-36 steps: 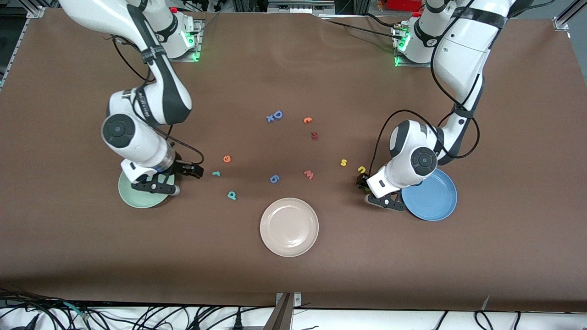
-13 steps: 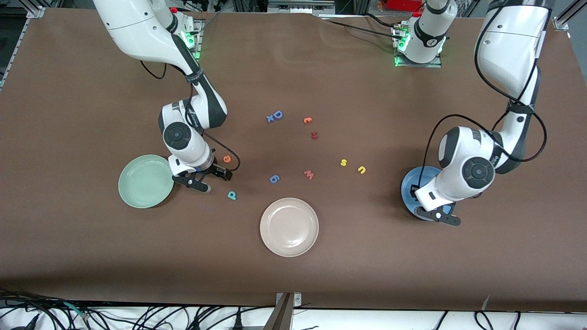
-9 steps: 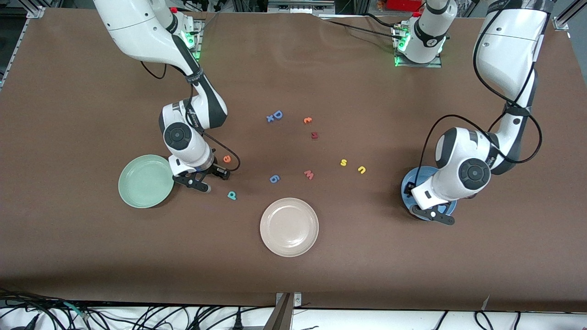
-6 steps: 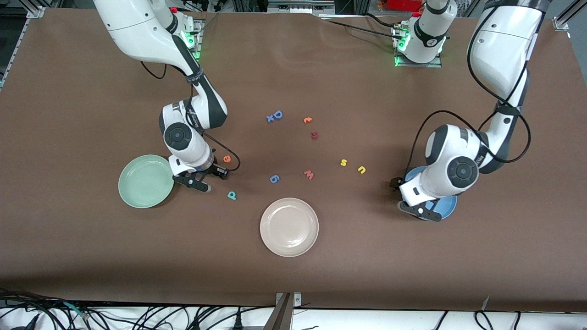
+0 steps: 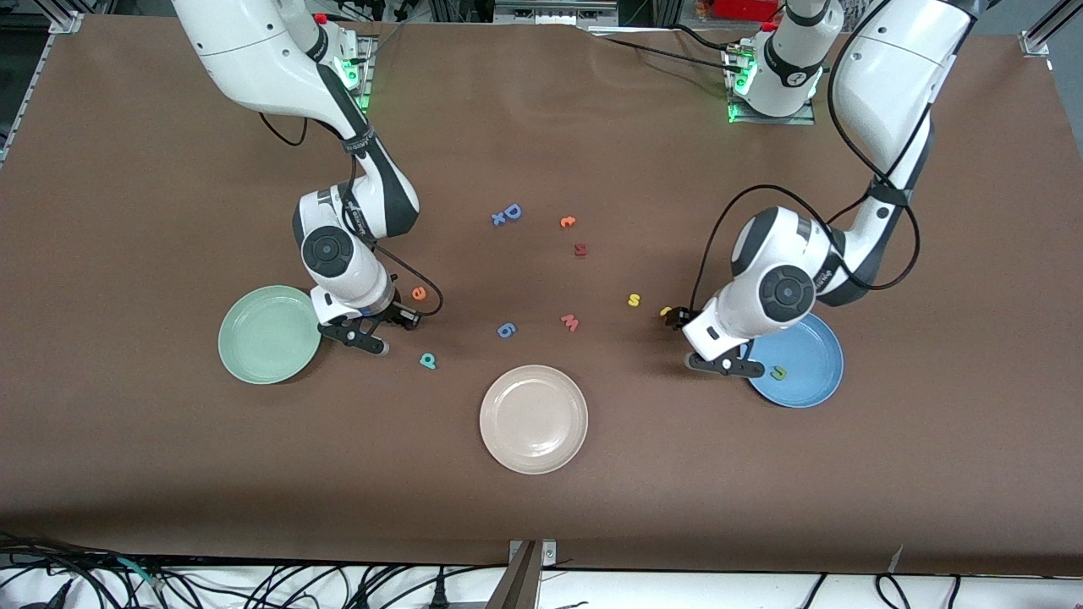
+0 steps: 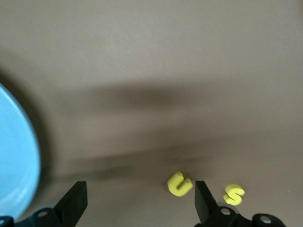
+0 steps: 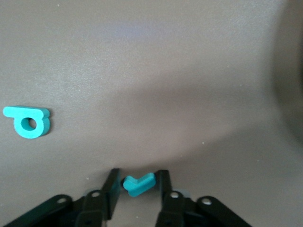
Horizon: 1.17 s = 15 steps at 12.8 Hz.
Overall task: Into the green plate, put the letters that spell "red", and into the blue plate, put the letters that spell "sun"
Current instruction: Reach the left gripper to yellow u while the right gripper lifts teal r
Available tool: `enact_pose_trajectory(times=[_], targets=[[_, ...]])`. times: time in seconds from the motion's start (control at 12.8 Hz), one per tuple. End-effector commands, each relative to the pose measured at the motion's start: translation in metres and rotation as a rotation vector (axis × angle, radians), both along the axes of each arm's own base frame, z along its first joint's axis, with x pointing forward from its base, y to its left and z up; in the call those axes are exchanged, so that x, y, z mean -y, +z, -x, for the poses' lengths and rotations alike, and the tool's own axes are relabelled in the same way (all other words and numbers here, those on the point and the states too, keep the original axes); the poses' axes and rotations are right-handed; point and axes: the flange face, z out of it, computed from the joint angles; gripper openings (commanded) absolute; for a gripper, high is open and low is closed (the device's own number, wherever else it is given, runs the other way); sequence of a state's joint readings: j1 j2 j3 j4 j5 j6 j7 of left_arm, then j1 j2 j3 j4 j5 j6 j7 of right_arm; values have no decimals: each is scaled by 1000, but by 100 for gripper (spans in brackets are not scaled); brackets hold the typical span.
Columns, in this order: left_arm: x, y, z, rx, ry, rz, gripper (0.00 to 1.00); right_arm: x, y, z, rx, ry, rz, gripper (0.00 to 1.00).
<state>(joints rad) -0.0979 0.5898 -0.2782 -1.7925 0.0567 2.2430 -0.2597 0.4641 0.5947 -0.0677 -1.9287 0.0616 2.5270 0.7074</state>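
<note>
My right gripper is down at the table beside the green plate, shut on the teal "r", which the front view hides. The orange "e" and teal "d" lie close by on the table. My left gripper is open over the yellow "u", which sits between its fingers, close to one. The yellow "s" lies just past it. The green "n" rests in the blue plate.
A beige-white plate sits near the front camera at mid-table. Loose letters lie mid-table: a pinkish "w", a blue "6", a dark red letter, an orange "c" and a blue "D".
My left gripper opened over the blue plate, left the green "n" there, and moved to the yellow "u". My right gripper moved down and closed on the teal "r".
</note>
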Motion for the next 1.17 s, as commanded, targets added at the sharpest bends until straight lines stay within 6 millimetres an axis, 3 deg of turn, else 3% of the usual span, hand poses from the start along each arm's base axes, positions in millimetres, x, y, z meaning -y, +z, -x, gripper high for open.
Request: enact_pose_trajectory(times=[0.0,0.16,0.31,0.63,1.1], targets=[[-7,7,44,53,0,-7,100,0,-8,5,-22,-4,4,34],[-5,-8,57,104,-1,17,100,0,-8,5,-22,-7,3,32],[12,-14,68,114,-32,24,100,0,-9,5,-24,-7,4,32],[19,-28,70,141,-133,-17,94,0,-9,5,-23,-6,5,30],[24,-48,68,182,-119,18,93,-4,4,-4,-50,0,12,23]])
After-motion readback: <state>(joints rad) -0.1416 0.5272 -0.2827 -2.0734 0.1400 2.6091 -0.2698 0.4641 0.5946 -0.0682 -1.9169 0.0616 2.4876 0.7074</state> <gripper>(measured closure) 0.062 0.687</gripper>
